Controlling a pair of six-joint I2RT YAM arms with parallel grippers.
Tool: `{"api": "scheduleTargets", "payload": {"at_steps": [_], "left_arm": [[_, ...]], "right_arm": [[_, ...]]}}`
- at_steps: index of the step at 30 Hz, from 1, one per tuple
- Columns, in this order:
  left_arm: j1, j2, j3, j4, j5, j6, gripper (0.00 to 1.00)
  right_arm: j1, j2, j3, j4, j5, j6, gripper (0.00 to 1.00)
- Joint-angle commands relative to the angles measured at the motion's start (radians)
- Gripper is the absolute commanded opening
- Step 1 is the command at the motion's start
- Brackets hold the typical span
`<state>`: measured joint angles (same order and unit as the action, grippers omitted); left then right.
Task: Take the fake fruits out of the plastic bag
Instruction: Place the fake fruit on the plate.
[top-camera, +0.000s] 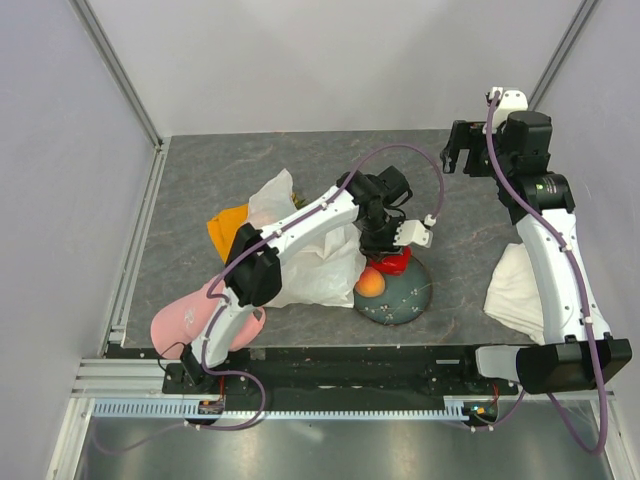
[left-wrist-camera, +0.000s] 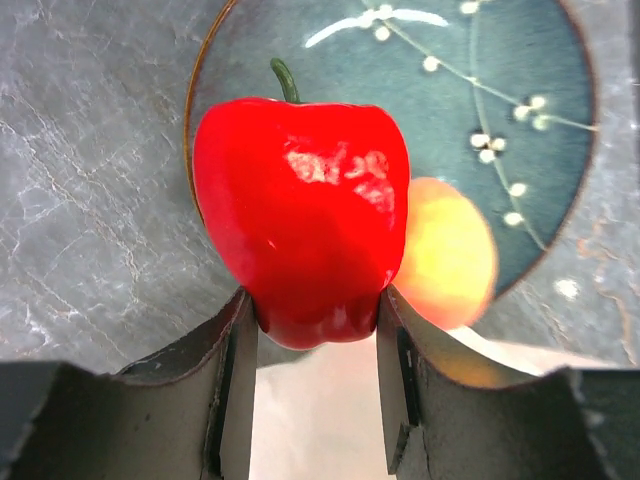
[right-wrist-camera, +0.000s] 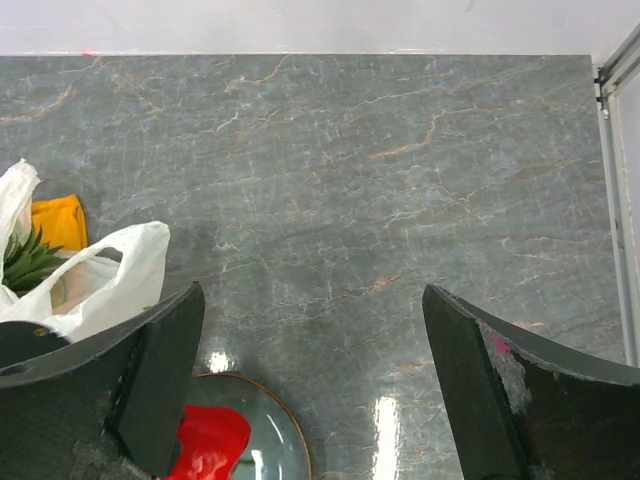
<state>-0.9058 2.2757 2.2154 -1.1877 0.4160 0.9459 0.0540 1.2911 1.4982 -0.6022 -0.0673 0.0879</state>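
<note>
My left gripper (top-camera: 392, 258) is shut on a glossy red pepper (left-wrist-camera: 300, 215) and holds it just above a dark teal plate (left-wrist-camera: 500, 100). A peach (left-wrist-camera: 445, 255) lies on the plate beside the pepper, at the plate's left edge in the top view (top-camera: 370, 284). The white plastic bag (top-camera: 305, 255) lies under my left arm; green pineapple leaves (right-wrist-camera: 28, 262) poke from its mouth. My right gripper (right-wrist-camera: 312, 330) is open and empty, high at the back right (top-camera: 458, 150).
An orange cloth (top-camera: 226, 228) lies to the left of the bag. A pink object (top-camera: 190, 318) sits at the front left. A folded white towel (top-camera: 515, 288) lies beside my right arm. Metal rails edge the table left and front.
</note>
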Motion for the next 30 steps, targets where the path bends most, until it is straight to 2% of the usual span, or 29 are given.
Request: {"api": "scheduleTargets", "payload": {"at_steps": [1, 4, 9, 11, 12, 13, 15, 16, 17, 19, 20, 21, 26, 30], "left_arm": [[-0.004, 0.042, 0.032, 0.016, -0.063, 0.005, 0.01], [-0.013, 0.077, 0.071, -0.012, -0.117, -0.025, 0.02], [-0.013, 0.068, 0.044, -0.044, -0.097, -0.055, 0.04], [-0.013, 0.065, 0.036, -0.038, -0.094, -0.071, 0.13], [-0.015, 0.065, 0.04, -0.029, -0.098, -0.076, 0.18], [-0.013, 0.065, 0.044, -0.027, -0.102, -0.088, 0.3], [-0.016, 0.056, 0.052, -0.02, -0.106, -0.098, 0.42], [-0.018, 0.053, 0.061, -0.018, -0.105, -0.111, 0.55], [-0.021, 0.047, 0.067, -0.015, -0.103, -0.117, 0.63], [-0.031, 0.022, 0.082, -0.01, -0.098, -0.14, 0.76], [-0.039, 0.013, 0.09, -0.009, -0.097, -0.151, 0.79], [-0.044, 0.002, 0.105, -0.009, -0.097, -0.174, 0.89], [-0.051, -0.108, 0.153, -0.006, -0.06, -0.263, 0.9], [-0.044, -0.228, 0.231, 0.016, -0.026, -0.399, 0.92]], "right_arm": [[-0.006, 0.002, -0.01, 0.018, -0.032, 0.019, 0.98], [-0.011, -0.003, -0.019, 0.022, -0.038, 0.023, 0.98], [-0.014, -0.009, -0.03, 0.024, -0.052, 0.03, 0.98], [-0.017, -0.006, -0.033, 0.027, -0.055, 0.036, 0.98], [-0.017, -0.006, -0.033, 0.027, -0.061, 0.038, 0.98], [-0.019, -0.003, -0.032, 0.027, -0.066, 0.041, 0.98], [-0.019, -0.004, -0.027, 0.027, -0.069, 0.042, 0.98], [-0.019, -0.001, -0.021, 0.025, -0.071, 0.041, 0.98], [-0.019, 0.0, -0.015, 0.024, -0.072, 0.042, 0.98], [-0.019, 0.007, 0.008, 0.016, -0.078, 0.041, 0.97], [-0.019, 0.01, 0.016, 0.016, -0.081, 0.041, 0.98], [-0.019, 0.011, 0.023, 0.015, -0.085, 0.041, 0.98], [-0.019, 0.042, 0.059, 0.013, -0.095, 0.044, 0.97], [-0.019, 0.082, 0.071, 0.013, -0.107, 0.064, 0.97]]}}
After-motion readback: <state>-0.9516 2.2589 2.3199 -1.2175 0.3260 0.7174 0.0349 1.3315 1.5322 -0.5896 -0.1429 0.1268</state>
